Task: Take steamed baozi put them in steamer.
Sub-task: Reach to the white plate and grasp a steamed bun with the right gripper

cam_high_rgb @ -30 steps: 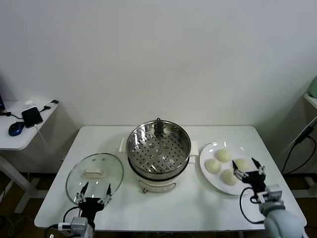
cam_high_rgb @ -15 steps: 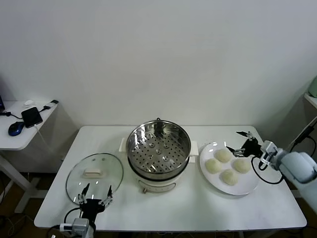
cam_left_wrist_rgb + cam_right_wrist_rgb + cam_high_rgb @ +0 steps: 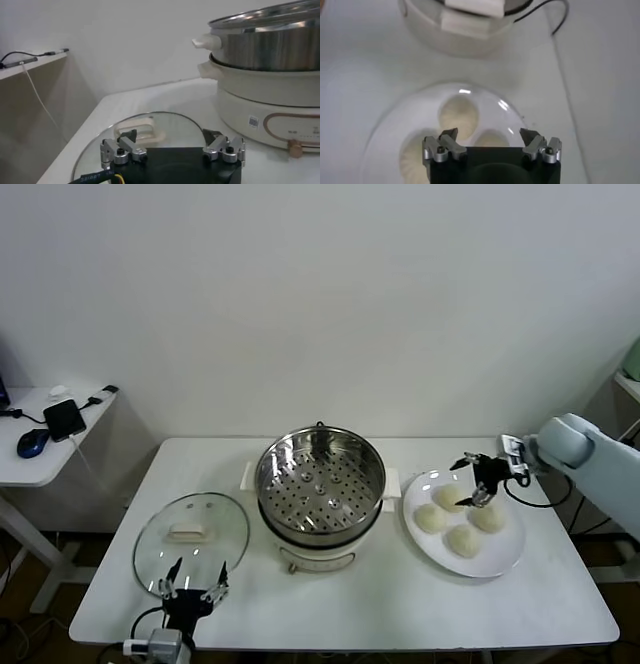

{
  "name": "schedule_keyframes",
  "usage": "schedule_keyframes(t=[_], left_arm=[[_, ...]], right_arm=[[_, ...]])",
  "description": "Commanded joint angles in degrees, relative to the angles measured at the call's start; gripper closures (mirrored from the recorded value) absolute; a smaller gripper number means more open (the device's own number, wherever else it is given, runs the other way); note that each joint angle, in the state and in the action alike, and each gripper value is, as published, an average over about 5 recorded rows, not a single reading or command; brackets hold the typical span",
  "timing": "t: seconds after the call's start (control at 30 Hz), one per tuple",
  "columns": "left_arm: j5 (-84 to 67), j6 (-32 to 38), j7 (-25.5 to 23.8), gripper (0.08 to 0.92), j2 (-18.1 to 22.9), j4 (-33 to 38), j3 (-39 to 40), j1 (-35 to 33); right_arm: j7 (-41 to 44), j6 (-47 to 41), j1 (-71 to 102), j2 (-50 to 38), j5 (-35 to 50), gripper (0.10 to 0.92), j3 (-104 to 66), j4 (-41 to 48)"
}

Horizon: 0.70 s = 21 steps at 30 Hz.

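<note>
Four steamed baozi (image 3: 463,521) are seen clustered on a white plate (image 3: 500,559) at the right side of the table (image 3: 380,604), with the right gripper (image 3: 473,481) poised just above the plate's far rim, fingers spread wide and nothing held. In the right wrist view the buns lie directly below the parted fingers (image 3: 445,142). The steamer (image 3: 320,484) stands uncovered at the table's centre, just beside the plate, its perforated tray bare. A glass lid (image 3: 191,530) is laid flat to the steamer's left. The left gripper (image 3: 193,580) is parked at the near table edge, touching nothing, fingers likewise wide. Bare tabletop is left along the front edge between lid and plate.
</note>
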<state>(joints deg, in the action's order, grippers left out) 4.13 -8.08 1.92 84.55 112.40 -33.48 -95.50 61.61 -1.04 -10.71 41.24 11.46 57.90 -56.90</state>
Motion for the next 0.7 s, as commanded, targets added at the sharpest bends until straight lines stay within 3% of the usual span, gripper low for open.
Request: schedule_keyframes(t=[0.03, 0.7], left_arm=[[-0.1, 0.1, -0.1, 0.177, -0.1, -0.8, -0.2, 0.3], [-0.1, 0.0, -0.1, 0.177, -0.1, -2.4, -0.1, 1.0]], right_arm=[[5.1, 1.0, -10.3, 11.4, -2.2, 0.203, 16.0, 15.8], [2.4, -0.1, 0.0, 17.5, -5.2, 0.203, 7.1, 24.2]])
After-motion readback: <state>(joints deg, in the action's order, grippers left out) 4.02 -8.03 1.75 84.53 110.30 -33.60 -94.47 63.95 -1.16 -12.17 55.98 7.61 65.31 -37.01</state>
